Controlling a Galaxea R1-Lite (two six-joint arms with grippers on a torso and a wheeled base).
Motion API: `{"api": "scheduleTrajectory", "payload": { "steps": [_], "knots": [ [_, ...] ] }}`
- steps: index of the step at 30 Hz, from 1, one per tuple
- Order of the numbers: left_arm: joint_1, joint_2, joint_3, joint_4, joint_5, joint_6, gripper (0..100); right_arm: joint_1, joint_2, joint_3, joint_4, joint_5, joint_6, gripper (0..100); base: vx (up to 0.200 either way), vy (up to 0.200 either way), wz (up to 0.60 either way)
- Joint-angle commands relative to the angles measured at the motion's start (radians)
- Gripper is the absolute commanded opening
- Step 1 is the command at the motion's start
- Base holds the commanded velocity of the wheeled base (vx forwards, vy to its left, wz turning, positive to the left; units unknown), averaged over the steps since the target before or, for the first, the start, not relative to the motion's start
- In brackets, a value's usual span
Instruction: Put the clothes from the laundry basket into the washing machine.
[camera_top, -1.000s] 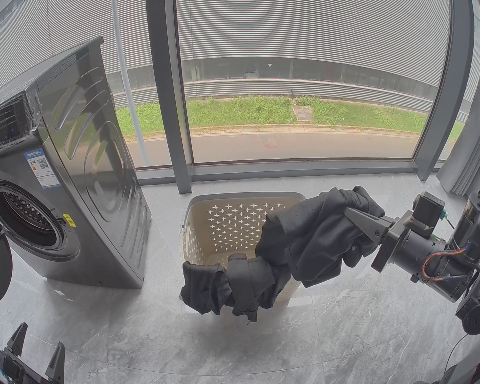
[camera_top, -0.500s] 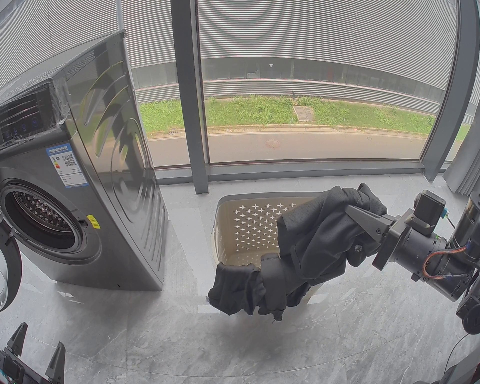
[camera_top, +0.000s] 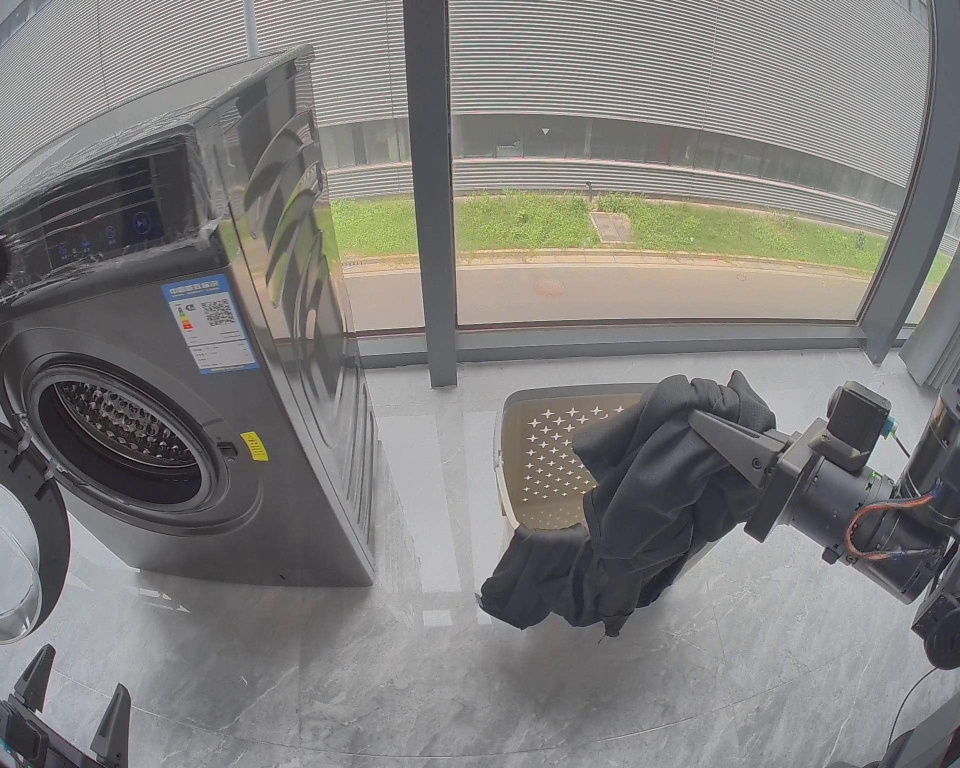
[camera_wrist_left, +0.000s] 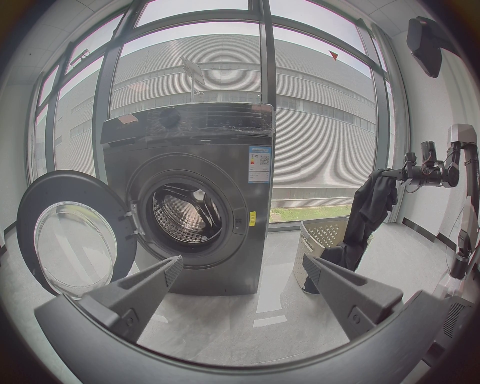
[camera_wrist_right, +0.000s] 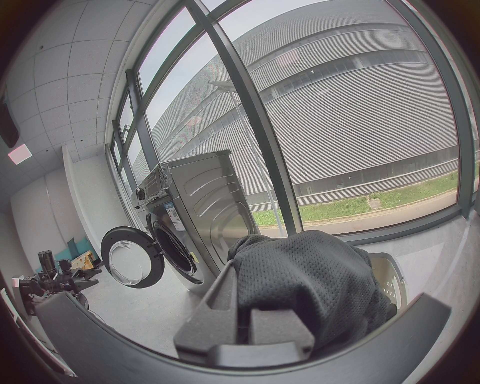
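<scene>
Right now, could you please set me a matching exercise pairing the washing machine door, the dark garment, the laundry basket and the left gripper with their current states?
1. washing machine door
2. dark garment
3. laundry basket
4. left gripper

A. fingers apart, holding nothing
B. on the floor by the window
C. swung open
D. hanging from the right gripper

Pairs: 1-C, 2-D, 3-B, 4-A.
</scene>
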Motion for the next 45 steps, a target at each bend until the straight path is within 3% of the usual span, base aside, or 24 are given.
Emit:
{"api": "scheduleTrajectory", "payload": {
  "steps": [1, 26, 35, 45],
  "knots": [
    [0.001, -0.018, 0.018, 0.000, 0.000, -0.001, 100, 0.001, 0.002, 0.002, 0.000, 0.000, 0.000, 0, 0.000, 0.000, 0.00],
    [0.001, -0.018, 0.018, 0.000, 0.000, -0.001, 100, 0.001, 0.008, 0.006, 0.000, 0.002, 0.008, 0, -0.192, 0.000, 0.00],
    [0.001, -0.018, 0.018, 0.000, -0.002, -0.001, 100, 0.001, 0.008, 0.006, 0.000, 0.002, 0.009, 0, 0.000, 0.000, 0.00],
    [0.001, -0.018, 0.018, 0.000, -0.002, 0.001, 100, 0.001, 0.008, 0.006, 0.000, 0.002, 0.009, 0, 0.000, 0.200, 0.00]
  ]
}}
